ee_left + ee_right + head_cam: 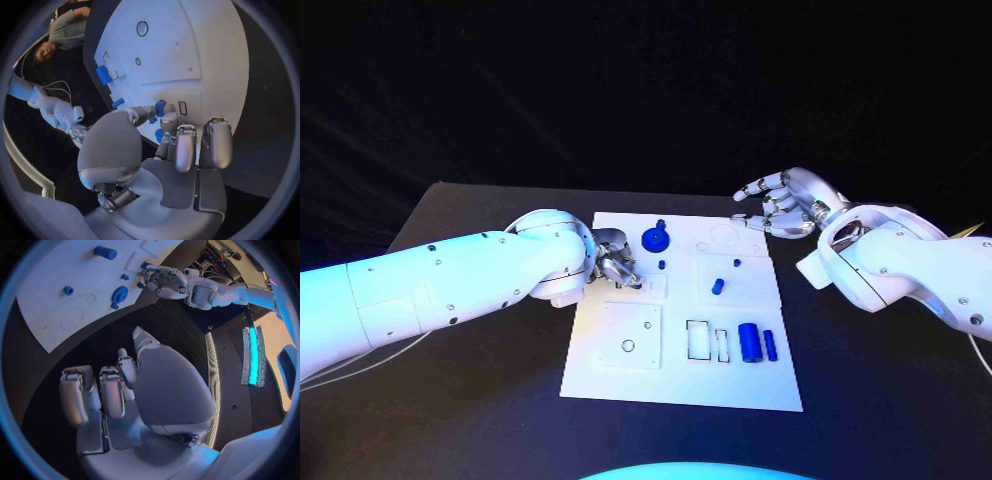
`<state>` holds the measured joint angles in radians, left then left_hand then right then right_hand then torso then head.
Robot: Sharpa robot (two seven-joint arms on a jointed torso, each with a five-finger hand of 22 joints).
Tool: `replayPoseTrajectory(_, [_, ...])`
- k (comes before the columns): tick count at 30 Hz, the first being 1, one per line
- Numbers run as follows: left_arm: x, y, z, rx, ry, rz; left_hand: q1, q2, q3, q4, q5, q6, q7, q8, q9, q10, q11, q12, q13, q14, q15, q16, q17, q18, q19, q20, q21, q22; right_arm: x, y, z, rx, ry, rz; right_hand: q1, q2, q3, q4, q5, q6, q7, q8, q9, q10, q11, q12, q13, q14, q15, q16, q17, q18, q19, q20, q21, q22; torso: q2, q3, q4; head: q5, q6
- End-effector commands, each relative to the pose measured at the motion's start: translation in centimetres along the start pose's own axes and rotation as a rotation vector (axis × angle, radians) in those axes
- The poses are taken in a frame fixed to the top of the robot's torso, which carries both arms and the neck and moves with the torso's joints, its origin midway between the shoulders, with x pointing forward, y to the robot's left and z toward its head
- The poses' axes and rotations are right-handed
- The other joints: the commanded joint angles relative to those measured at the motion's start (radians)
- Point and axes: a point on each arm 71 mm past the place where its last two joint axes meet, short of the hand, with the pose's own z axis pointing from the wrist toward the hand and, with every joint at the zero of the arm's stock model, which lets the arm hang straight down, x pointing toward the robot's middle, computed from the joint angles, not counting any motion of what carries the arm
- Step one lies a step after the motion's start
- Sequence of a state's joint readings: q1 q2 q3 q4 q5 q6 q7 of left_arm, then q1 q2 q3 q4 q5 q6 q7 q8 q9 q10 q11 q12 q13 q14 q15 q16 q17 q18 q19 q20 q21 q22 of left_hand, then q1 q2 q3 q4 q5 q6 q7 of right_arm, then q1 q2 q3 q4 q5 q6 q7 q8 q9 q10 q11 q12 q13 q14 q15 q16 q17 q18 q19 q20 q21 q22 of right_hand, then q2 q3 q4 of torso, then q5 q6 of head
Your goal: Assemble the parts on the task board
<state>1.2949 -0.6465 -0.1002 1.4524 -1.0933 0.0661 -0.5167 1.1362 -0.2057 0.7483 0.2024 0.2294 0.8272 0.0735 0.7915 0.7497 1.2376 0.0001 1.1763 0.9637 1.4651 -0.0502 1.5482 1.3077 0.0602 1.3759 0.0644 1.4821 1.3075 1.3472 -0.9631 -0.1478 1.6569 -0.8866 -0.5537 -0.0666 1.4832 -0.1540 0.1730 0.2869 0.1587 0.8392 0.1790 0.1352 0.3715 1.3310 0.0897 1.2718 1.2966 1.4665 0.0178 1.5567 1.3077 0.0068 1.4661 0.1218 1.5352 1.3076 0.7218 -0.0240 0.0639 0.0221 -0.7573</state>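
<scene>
Left hand (616, 268): at task board (733, 380) left edge, fingers curled; grasp unclear
Right hand (783, 205): off far right corner, fingers spread, empty

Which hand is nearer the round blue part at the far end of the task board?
Left. The left hand sits at the board's left edge, just beside the round blue part. The right hand hovers off the task board's far right corner, farther away.

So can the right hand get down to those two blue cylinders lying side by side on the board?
Probably yes: the right hand is open and empty, and nothing lies between it and the cylinders.
</scene>
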Motion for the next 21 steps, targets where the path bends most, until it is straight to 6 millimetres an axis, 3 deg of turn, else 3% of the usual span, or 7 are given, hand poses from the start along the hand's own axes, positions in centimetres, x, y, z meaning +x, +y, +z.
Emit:
replayPoseTrajectory(1, [0.33, -0.01, 0.03, 0.001, 0.018, 0.004, -0.008, 0.001, 0.203, -0.195, 0.004, 0.007, -0.001, 0.007, 0.002, 0.009, -0.001, 0.003, 0.001, 0.094, -0.006, 0.004, 0.228, -0.005, 0.006, -0.003, 0.004, 0.028, 0.13, 0.13, -0.01, -0.018, 0.013, -0.008, -0.012, 0.000, 0.006, 0.000, 0.006, 0.007, -0.002, 0.004, -0.001, 0.003, 0.000, 0.002, -0.001, 0.095, -0.003, -0.002, 0.228, 0.001, 0.088, -0.004, 0.004, 0.242, 0.000, 0.0001, 0.0003, 0.000, 0.000])
replayPoseTrajectory(21, [0.25, -0.17, 0.26, 0.002, 0.012, -0.029, -0.063, 0.006, 0.180, -0.157, -0.013, 0.027, -0.019, 0.007, 0.010, 0.034, -0.015, 0.007, 0.013, 0.095, -0.017, 0.004, 0.229, -0.007, 0.012, -0.012, 0.003, 0.033, 0.15, 0.14, 0.02, -0.019, 0.012, -0.008, -0.015, 0.001, 0.007, 0.000, 0.007, 0.008, -0.002, 0.005, -0.002, 0.003, 0.000, 0.002, -0.002, 0.094, -0.004, -0.003, 0.227, 0.002, 0.088, -0.004, 0.004, 0.242, 0.001, 0.0009, 0.0004, 0.000, -0.003])
